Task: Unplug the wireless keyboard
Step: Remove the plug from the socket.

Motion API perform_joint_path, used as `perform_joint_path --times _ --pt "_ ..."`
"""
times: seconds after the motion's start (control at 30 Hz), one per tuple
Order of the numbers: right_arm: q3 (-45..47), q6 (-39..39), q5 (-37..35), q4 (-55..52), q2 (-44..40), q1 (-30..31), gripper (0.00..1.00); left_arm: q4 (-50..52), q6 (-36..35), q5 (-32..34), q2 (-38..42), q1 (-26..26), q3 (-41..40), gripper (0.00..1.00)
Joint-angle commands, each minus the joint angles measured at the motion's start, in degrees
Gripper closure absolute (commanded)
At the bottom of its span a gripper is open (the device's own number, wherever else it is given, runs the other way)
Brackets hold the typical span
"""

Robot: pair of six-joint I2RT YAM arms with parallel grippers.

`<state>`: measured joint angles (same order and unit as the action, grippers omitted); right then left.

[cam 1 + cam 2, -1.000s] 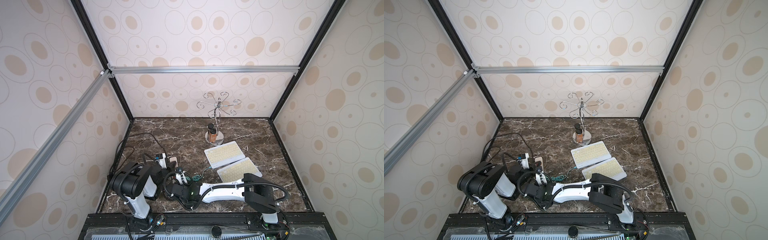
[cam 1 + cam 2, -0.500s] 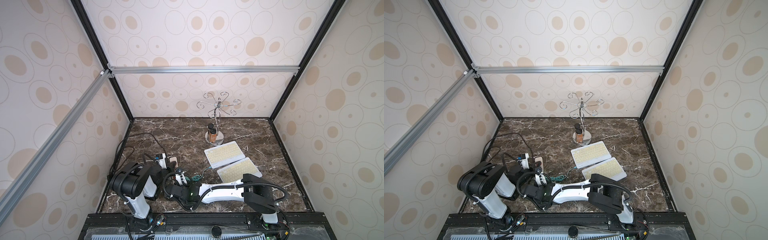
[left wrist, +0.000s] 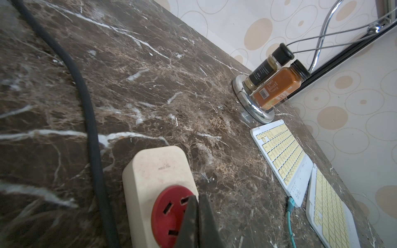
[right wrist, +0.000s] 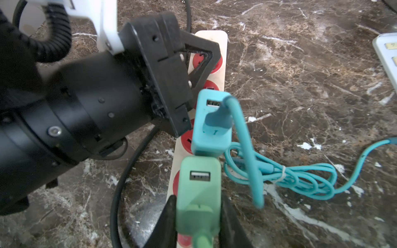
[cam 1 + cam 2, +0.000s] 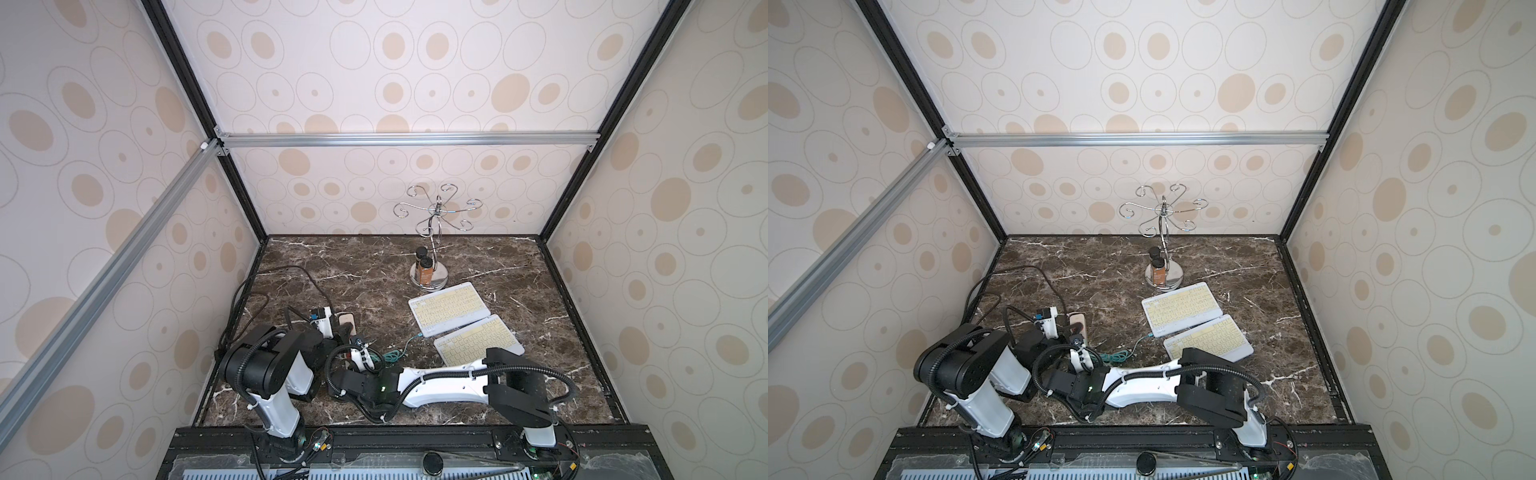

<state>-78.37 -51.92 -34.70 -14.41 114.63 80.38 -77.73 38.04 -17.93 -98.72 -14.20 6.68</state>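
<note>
- The right jaws pinch the green plug [image 4: 198, 193] from both sides. It sits in the strip [image 4: 214, 36] at the near left of the table [image 5: 374, 266].
- The left jaws, pressed together and holding nothing, bear tip-down on a red socket [image 3: 165, 214] at the strip's far end, seemingly to pin it.
- Just beyond the green plug, and touching it, stands the teal plug [image 4: 211, 128]. Its teal lead [image 4: 300, 180] lies coiled to the right of the strip and runs on to the far keyboard [image 5: 451, 309], entering at its near left corner.
- The near keyboard [image 5: 478, 345] lies just beside the far one, right of centre. Whether the green lead [image 4: 202, 238] reaches it cannot be told, as the right arm [image 5: 440, 384] covers that stretch.
- Risk: pulling the green plug may free the wrong device, if the teal-fed keyboard is the one meant.
- Risk: the plugs touch, so a tilted pull could lever the teal one askew.
- Risk: the closed left tips rest on smooth plastic, and if they slide the strip would rise with the plug instead of releasing it.
</note>
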Motion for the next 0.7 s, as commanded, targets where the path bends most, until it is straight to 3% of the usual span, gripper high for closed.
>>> perform_joint_path --times 0.0,0.07,0.17,0.4,0.67 --pt "4.7 1.0 4.2 8.2 -2.5 0.8 1.00 9.3 -0.6 -1.4 -1.1 -0.3 -1.9 1.00" --pt "8.8 0.5 5.0 13.1 -4.7 0.1 1.00 9.2 -0.6 -1.6 -1.2 -0.3 -1.8 1.00" --pt "8.9 0.8 3.3 11.1 -5.7 0.1 1.00 9.1 -0.6 -1.5 -1.2 -0.3 -1.8 1.00" --pt "-4.0 2.6 0.6 -2.7 0.2 1.8 1.00 9.2 -0.7 -1.2 -1.2 -0.3 -1.8 1.00" --pt "6.2 1.9 1.2 7.9 -5.9 0.8 1.00 9.5 -0.9 -1.2 -1.0 -0.3 -1.7 1.00"
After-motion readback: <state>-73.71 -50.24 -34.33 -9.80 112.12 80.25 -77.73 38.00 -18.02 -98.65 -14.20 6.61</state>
